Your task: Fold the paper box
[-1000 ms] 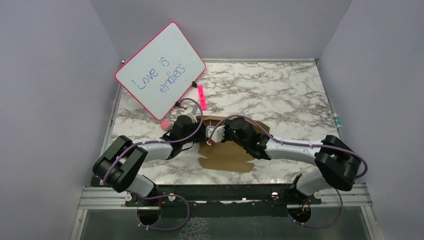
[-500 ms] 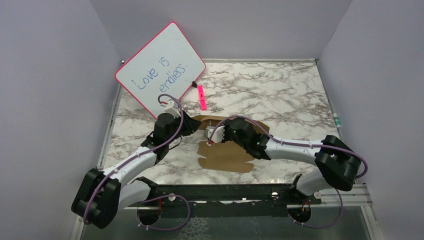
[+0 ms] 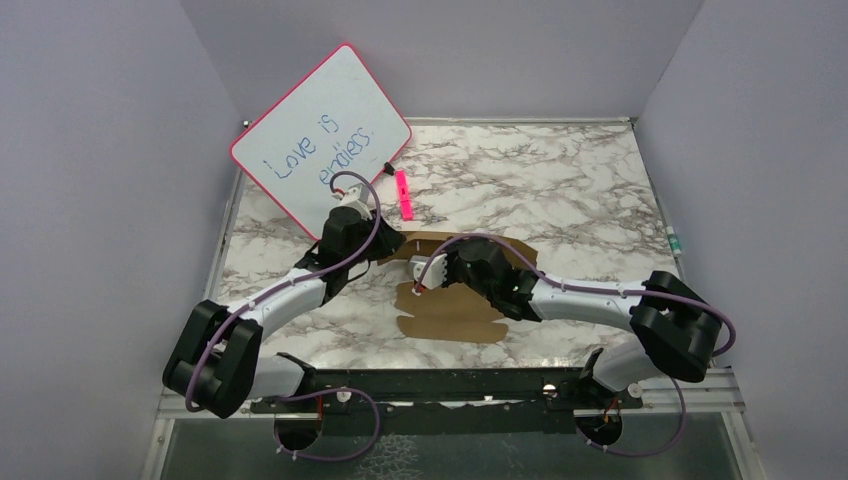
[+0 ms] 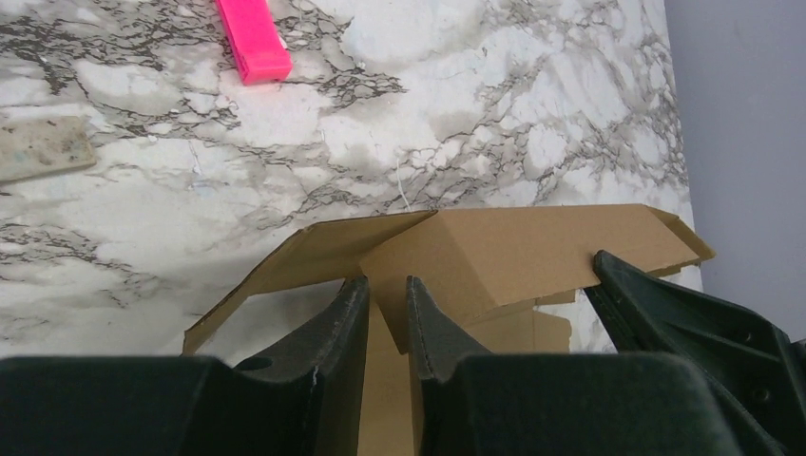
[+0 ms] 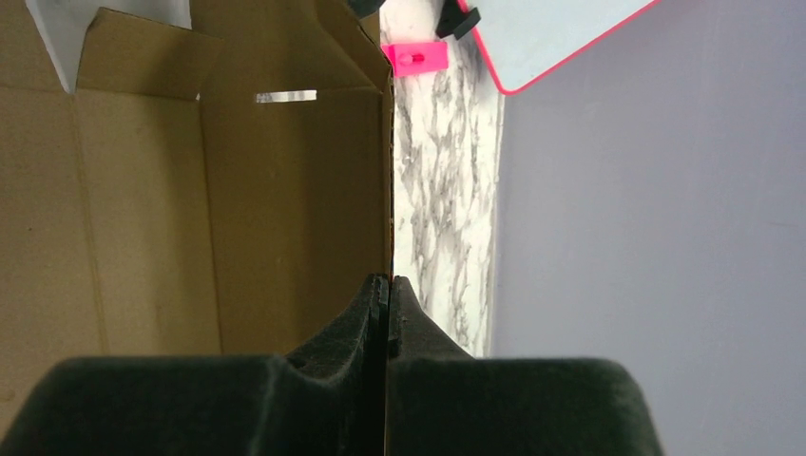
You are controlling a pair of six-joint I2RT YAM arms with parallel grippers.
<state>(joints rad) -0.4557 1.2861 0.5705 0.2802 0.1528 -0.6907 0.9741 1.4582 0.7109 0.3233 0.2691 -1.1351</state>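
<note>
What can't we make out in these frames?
- Left wrist: whether left gripper pinches the paper box or just frames it; its fingers block the contact.
- Top external: right gripper fingertips, hidden under its own wrist.
- Right wrist: whiteboard writing, cut off by the top edge.

— What is counted on the counter (image 3: 560,190)?
— One paper box (image 3: 455,312) is counted at mid-frame, one whiteboard (image 3: 320,135) at the upper left, and one pink marker (image 3: 402,194) just right of the board. One pale pad (image 4: 38,147) is seen at the left wrist view's left edge.
— And the machinery?
— Two arms are counted, the left arm (image 3: 285,297) and the right arm (image 3: 590,295). Each is fitted with one tool: the left tool (image 4: 385,285) and the right tool (image 5: 388,280).
</note>
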